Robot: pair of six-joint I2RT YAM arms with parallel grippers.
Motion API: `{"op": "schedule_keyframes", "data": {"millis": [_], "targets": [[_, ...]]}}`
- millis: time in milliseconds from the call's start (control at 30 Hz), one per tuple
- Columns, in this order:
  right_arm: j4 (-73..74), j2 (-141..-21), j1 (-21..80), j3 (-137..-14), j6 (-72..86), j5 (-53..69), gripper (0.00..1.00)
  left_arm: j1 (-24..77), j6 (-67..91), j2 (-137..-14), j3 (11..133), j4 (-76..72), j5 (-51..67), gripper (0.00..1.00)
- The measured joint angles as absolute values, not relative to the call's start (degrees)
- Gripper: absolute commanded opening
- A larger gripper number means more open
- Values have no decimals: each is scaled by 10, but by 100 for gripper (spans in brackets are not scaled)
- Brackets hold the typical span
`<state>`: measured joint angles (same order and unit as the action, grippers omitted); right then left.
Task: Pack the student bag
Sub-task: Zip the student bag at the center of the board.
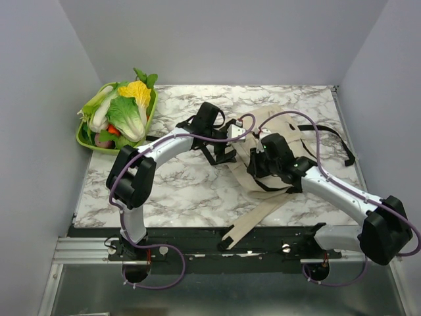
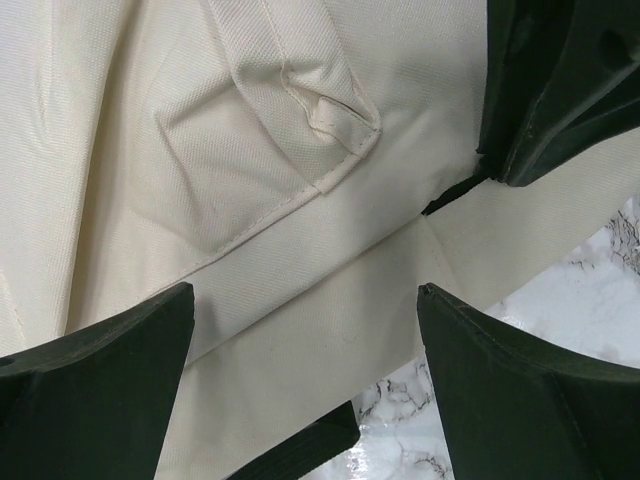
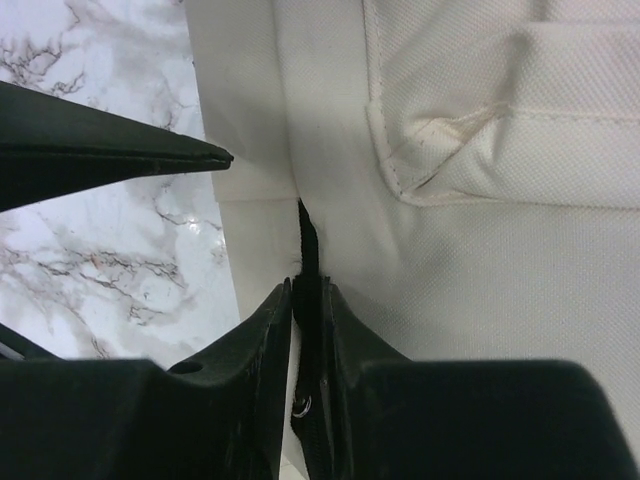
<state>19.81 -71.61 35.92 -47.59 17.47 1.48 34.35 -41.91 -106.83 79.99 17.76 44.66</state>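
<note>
The student bag (image 1: 279,141), beige cloth with black trim, lies crumpled on the marble table, right of centre. Its cloth fills the left wrist view (image 2: 250,150) and the right wrist view (image 3: 480,200). My left gripper (image 1: 245,135) hovers at the bag's left edge, open, with only beige cloth between its fingers (image 2: 305,295). My right gripper (image 1: 258,161) sits on the bag's near-left side and is shut (image 3: 310,290) on the bag's black zipper trim (image 3: 308,240). The two grippers are close together. Long beige straps (image 1: 260,214) with black tips trail toward the front edge.
A green basket (image 1: 85,139) of toy vegetables stands at the back left corner. A black strap (image 1: 335,137) of the bag loops out to the right. Grey walls enclose the table at the left, the back and the right. Purple cables run along both arms.
</note>
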Motion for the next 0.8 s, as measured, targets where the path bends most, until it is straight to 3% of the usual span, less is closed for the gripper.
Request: {"op": "schedule_keyframes", "data": {"millis": [800], "targets": [[204,-579,368,-390,267,-14,14,344,-416,-1068,800,185,446,99]]}}
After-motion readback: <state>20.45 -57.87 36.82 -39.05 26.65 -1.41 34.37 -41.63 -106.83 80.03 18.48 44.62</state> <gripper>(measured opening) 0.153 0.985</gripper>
